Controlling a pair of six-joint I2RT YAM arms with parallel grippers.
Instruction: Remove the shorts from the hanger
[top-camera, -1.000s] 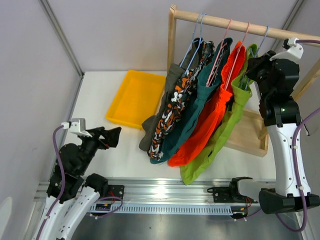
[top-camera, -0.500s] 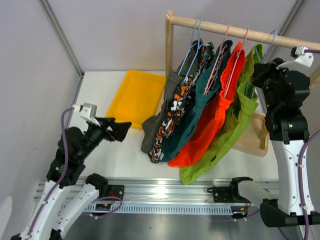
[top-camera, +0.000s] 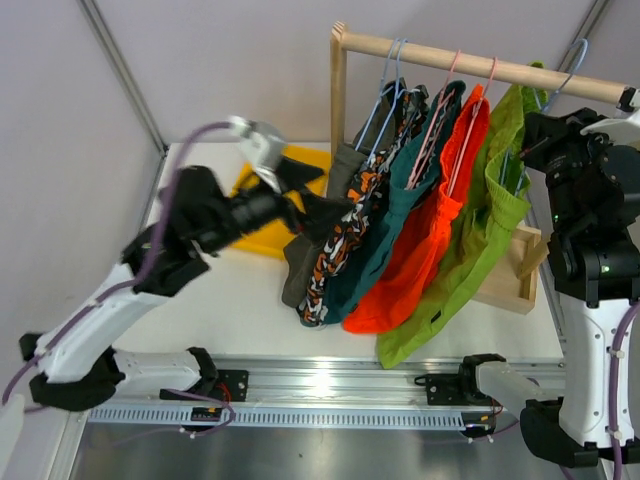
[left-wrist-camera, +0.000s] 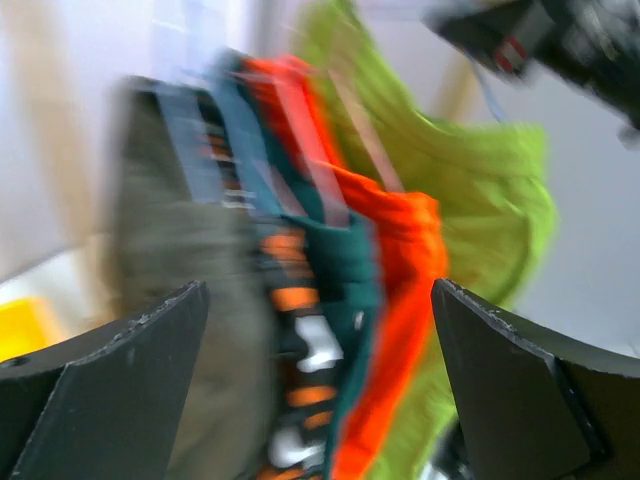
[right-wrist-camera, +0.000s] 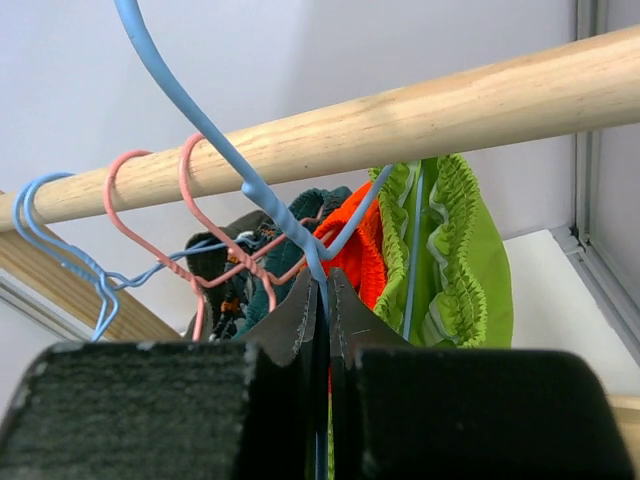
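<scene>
Right gripper (right-wrist-camera: 322, 300) now pinched shut on blue hanger (right-wrist-camera: 285, 224) neck, hook lifted by rod (right-wrist-camera: 450, 110). Lime shorts (top-camera: 490, 200) still hang on it. Left gripper (left-wrist-camera: 320, 290), fingers spread wide, has swung in; pull-off looks next.

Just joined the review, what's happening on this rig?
The right gripper is shut on the neck of the blue hanger carrying the lime green shorts, at the right end of the wooden rail. The left gripper, open, is stretched toward the olive-grey shorts at the row's left end. No pair is off its hanger yet.
</scene>
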